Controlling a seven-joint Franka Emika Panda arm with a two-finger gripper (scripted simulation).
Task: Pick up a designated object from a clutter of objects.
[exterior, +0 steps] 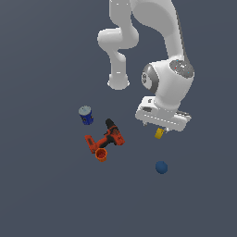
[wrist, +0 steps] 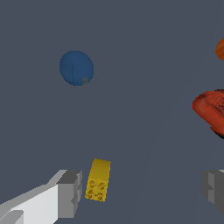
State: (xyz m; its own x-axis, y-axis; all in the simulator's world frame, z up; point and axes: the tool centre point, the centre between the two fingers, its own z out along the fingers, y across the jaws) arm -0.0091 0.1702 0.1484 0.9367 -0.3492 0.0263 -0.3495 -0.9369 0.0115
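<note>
The yellow block (exterior: 159, 133) lies on the grey floor just under my gripper (exterior: 160, 127). In the wrist view the yellow block (wrist: 98, 180) sits between the fingers, close beside one grey finger (wrist: 70, 193) and far from the other. The gripper (wrist: 142, 190) is open wide and holds nothing. The rest of the clutter lies around it. The blue ball (exterior: 161, 167) is near the block and also shows in the wrist view (wrist: 76, 68). The red-and-black drill (exterior: 107, 137), orange cup (exterior: 101, 155) and blue can (exterior: 85, 115) lie toward the exterior view's left.
In the wrist view the drill's red body (wrist: 212, 109) and a bit of the orange cup (wrist: 221, 49) show at the picture's edge. The arm's white links (exterior: 169, 83) rise above the block. Plain grey floor (exterior: 55, 194) surrounds the items.
</note>
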